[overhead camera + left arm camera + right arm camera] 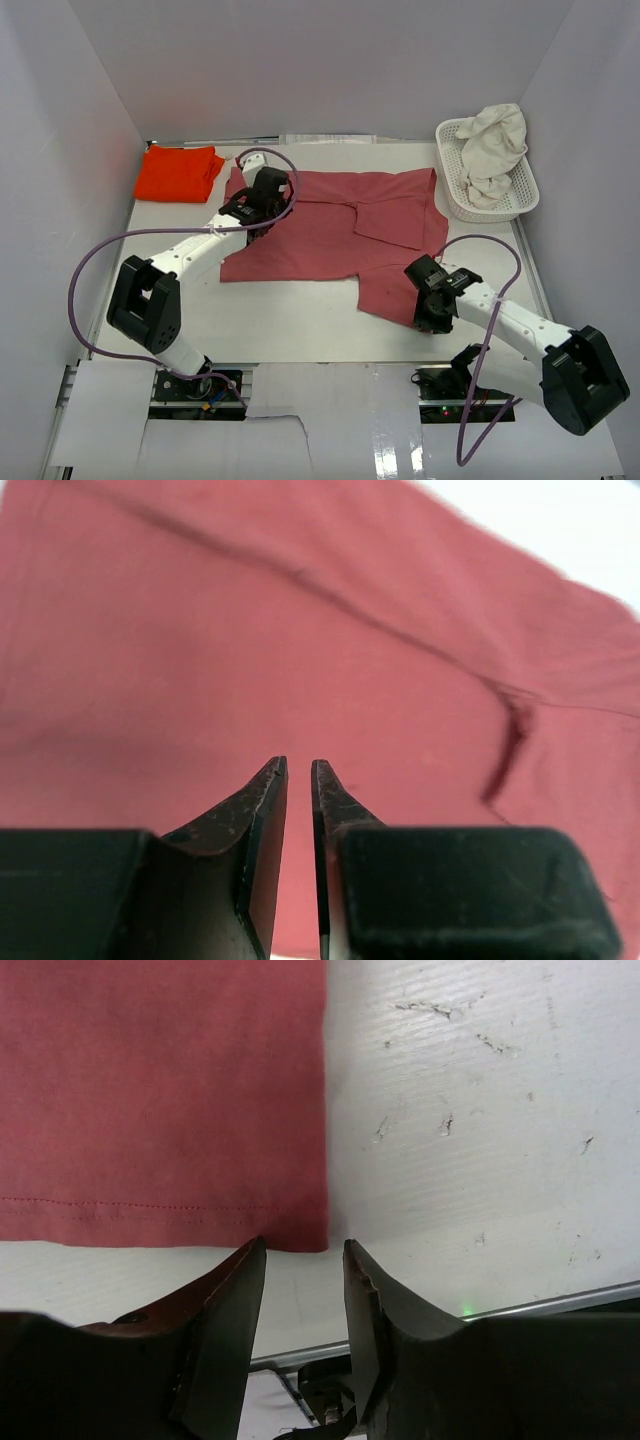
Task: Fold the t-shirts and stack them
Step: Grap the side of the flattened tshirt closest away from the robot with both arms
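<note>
Left gripper (298,767): jaws near-closed with slim gap, tips free over rose shirt (320,230), spread mid-table. Right gripper (305,1247): jaws spread, hem corner just ahead of tips. Orange shirt (178,172) folded, far left. Cream shirt (497,145) in basket (500,209).

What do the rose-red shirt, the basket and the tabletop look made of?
Rose-red shirt: soft matte knit cloth, likely cotton; it shows creases and a stitched hem. Basket: seemingly white plastic, with rigid lattice walls. Table: white painted or laminated board, scuffed; exact material unclear.
</note>
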Motion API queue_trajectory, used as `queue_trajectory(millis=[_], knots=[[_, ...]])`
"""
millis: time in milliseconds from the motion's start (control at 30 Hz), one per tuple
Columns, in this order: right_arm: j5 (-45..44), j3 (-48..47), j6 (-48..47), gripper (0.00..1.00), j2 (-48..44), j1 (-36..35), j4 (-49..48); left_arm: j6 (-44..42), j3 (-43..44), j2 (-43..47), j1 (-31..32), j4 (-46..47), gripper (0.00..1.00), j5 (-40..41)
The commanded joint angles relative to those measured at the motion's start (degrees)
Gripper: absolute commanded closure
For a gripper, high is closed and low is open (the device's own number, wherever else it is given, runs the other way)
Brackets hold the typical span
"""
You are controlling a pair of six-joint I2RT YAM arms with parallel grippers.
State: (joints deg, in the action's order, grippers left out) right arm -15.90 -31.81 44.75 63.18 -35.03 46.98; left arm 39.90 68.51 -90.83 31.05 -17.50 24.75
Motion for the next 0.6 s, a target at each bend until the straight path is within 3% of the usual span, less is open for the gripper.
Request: queue_trajectory(millis=[0, 133, 567], knots=[[1.31, 1.05, -1.51, 0.57, -4.55, 1.19, -3.47, 9.92, -3.98, 5.04, -0.64, -5.8, 0.73, 4.78], [2.01, 1.67, -1.51, 0.57, -5.96, 2.15, -4.18, 12.84, -12.68, 9.78, -0.64, -4.83, 0.73, 6.09], [1.49, 3.69, -0.54, 0.54, -4.37, 2.59, -6.29, 12.66, -20.34, 24.46, -0.64, -5.18, 0.72, 10.67]])
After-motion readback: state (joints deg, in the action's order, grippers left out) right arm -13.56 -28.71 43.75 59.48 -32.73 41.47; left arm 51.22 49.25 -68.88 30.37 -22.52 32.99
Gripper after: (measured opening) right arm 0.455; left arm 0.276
